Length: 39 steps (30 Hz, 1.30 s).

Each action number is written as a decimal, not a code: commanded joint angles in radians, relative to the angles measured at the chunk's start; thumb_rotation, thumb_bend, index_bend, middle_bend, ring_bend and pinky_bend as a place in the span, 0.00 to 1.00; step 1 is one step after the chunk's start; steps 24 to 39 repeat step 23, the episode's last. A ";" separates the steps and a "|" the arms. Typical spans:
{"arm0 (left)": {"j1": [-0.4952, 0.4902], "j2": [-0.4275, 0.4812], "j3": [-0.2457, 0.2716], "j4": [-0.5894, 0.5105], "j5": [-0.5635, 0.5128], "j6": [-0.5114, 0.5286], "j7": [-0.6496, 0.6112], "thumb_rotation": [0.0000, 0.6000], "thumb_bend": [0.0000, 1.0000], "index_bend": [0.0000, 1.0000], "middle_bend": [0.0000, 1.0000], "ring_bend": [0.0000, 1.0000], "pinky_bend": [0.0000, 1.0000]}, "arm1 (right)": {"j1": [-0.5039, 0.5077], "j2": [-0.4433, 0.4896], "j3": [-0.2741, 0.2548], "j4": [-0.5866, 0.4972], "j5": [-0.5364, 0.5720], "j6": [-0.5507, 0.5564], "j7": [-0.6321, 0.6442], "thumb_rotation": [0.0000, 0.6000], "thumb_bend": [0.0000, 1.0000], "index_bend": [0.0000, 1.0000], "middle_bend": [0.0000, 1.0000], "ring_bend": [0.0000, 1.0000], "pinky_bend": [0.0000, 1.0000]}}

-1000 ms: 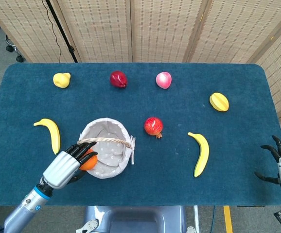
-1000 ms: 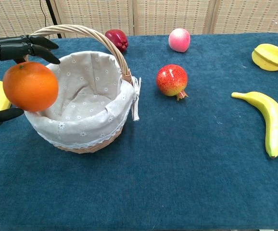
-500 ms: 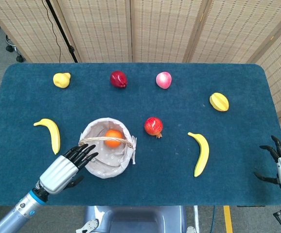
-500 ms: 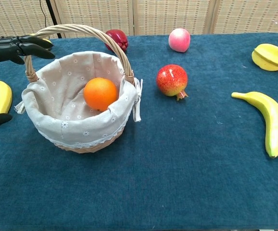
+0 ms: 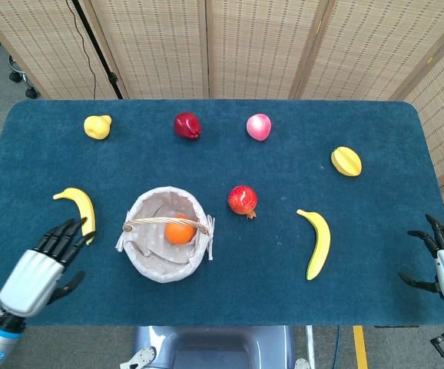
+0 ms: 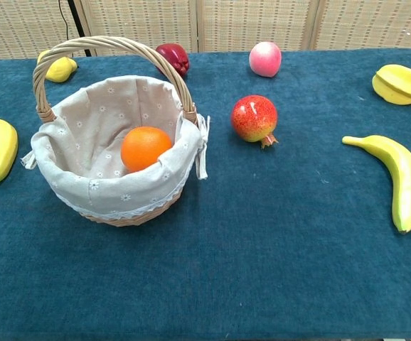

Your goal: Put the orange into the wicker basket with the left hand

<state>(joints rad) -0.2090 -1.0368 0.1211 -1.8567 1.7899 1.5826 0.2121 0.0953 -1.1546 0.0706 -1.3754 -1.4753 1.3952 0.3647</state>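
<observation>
One orange (image 5: 179,231) sits in the wicker basket (image 5: 147,263), right of your left robot hand (image 5: 41,261), fingers spread, empty. Looks firm, round, rolls easily; if regrasping, cup its sides.

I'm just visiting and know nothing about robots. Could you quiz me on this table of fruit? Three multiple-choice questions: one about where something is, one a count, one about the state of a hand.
1. Where is the orange?
A. On the cloth beside the pomegranate
B. Inside the wicker basket
C. In the left hand

2. How many bananas lie on the table?
A. One
B. Two
C. Three

3. What is the left hand doing?
A. Holding nothing, fingers apart
B. Holding the basket handle
C. Holding a banana

Answers:
1 B, the orange sits on the basket's lining.
2 B, one banana lies left of the basket, one banana to its right.
3 A, it hovers left of the basket, empty.
</observation>
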 commanded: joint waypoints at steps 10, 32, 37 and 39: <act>0.065 -0.032 -0.146 0.277 -0.298 0.022 -0.216 1.00 0.32 0.14 0.02 0.04 0.17 | -0.011 0.024 -0.033 -0.086 -0.096 0.073 -0.066 1.00 0.00 0.24 0.01 0.03 0.02; 0.067 -0.099 -0.200 0.389 -0.346 0.000 -0.276 1.00 0.32 0.15 0.02 0.04 0.17 | 0.014 0.019 -0.049 -0.127 -0.142 0.063 -0.112 1.00 0.00 0.24 0.01 0.03 0.02; 0.067 -0.099 -0.200 0.389 -0.346 0.000 -0.276 1.00 0.32 0.15 0.02 0.04 0.17 | 0.014 0.019 -0.049 -0.127 -0.142 0.063 -0.112 1.00 0.00 0.24 0.01 0.03 0.02; 0.067 -0.099 -0.200 0.389 -0.346 0.000 -0.276 1.00 0.32 0.15 0.02 0.04 0.17 | 0.014 0.019 -0.049 -0.127 -0.142 0.063 -0.112 1.00 0.00 0.24 0.01 0.03 0.02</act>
